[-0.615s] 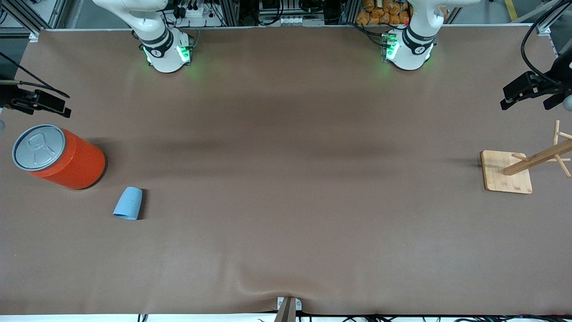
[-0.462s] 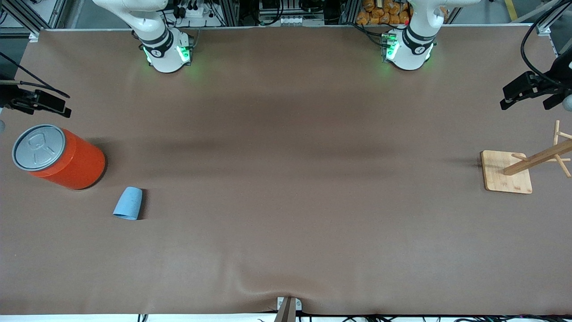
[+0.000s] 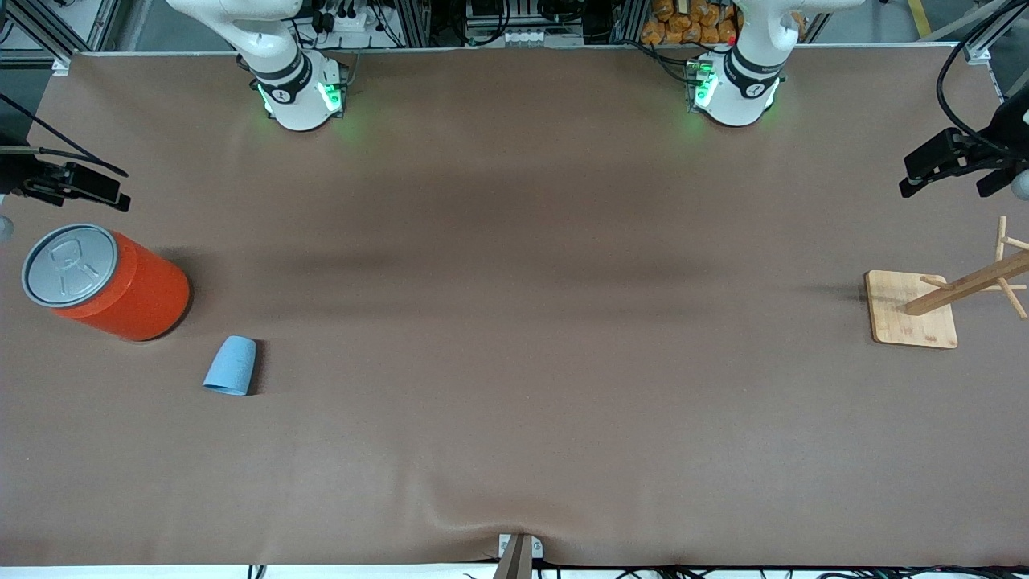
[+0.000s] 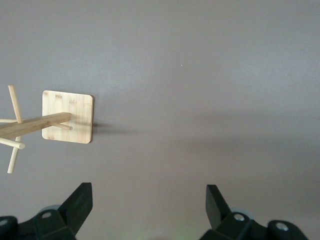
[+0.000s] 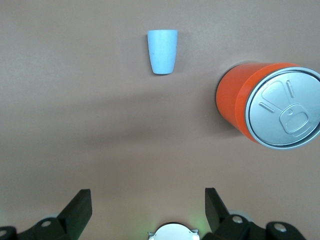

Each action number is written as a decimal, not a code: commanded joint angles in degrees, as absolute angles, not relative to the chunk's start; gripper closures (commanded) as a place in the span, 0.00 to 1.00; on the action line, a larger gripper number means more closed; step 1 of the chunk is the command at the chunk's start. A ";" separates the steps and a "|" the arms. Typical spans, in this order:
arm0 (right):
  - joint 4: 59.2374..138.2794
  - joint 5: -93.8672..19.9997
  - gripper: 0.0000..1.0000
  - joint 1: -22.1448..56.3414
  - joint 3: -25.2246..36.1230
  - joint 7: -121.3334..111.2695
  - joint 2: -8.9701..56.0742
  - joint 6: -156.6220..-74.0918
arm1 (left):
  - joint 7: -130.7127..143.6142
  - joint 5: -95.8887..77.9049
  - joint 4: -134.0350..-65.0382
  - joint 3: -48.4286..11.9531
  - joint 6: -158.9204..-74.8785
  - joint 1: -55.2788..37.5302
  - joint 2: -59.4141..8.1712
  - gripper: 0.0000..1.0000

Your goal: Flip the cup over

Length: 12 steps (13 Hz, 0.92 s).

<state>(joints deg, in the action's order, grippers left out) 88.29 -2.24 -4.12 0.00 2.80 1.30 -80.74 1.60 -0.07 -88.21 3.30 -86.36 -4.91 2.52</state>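
Note:
The light-blue cup [image 3: 231, 366] seems to lie on its side on the brown table, wide end toward the front camera, near the right arm's end. It also shows in the right wrist view [image 5: 162, 51]. My right gripper [image 5: 148, 205] is open and empty, held high over the table, apart from the cup; in the front view it shows partly at the edge [image 3: 80, 186]. My left gripper [image 4: 149, 202] is open and empty, held high over the left arm's end of the table [image 3: 949, 181]. The left arm holds still; the right arm is just starting to move slowly.
A large orange can [image 3: 104, 281] with a grey pull-tab lid stands beside the cup, farther from the front camera; it also shows in the right wrist view [image 5: 270, 107]. A wooden rack [image 3: 912, 310] on a square base stands at the left arm's end [image 4: 67, 116].

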 commanded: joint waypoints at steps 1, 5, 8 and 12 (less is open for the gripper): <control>88.68 -1.58 0.00 -4.22 -0.09 3.25 3.24 -80.77 | 1.67 -0.97 -87.63 3.16 -85.43 -4.48 2.37 0.00; 88.51 0.78 0.00 -4.04 -0.09 3.08 11.57 -86.90 | 1.76 -0.97 -87.63 2.99 -85.43 -4.57 2.37 0.00; 88.59 1.05 0.00 -5.09 0.00 3.08 16.33 -94.11 | 1.50 -0.97 -87.80 2.90 -85.43 -4.48 2.29 0.00; 88.68 1.05 0.00 -5.28 0.00 3.08 23.98 -103.42 | 1.67 -0.97 -87.63 2.90 -85.43 -4.74 2.02 0.00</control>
<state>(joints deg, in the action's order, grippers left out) 89.81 0.08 -4.98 0.58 2.79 20.85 -100.76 1.60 -0.07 -88.35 3.17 -86.27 -4.93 2.29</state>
